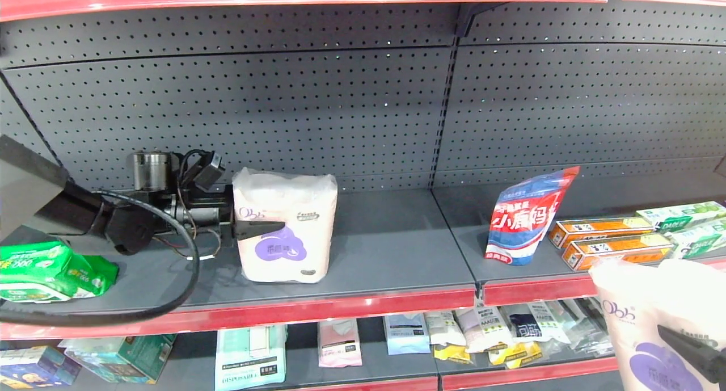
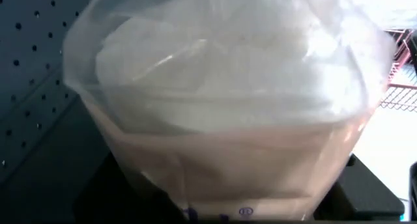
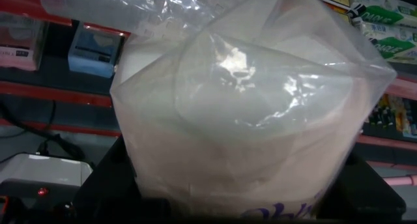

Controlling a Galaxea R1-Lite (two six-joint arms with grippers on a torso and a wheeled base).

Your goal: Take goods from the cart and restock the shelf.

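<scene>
Grips roll pack (image 1: 286, 209) upright on shelf (image 1: 385, 255) with left hand (image 1: 266, 223); holds second pack (image 1: 646, 306) before front edge with right hand (image 1: 689, 348).

The head view looks forward and down at the shelf (image 1: 397, 249) from close by, taking in 2 tiers. The left wrist view sits hard against the left tissue pack (image 2: 221, 113), facing the pegboard (image 2: 26, 74) far left. The right wrist view hugs the right tissue pack (image 3: 247, 120), facing lower tiers. Both packs show in the head view.
</scene>
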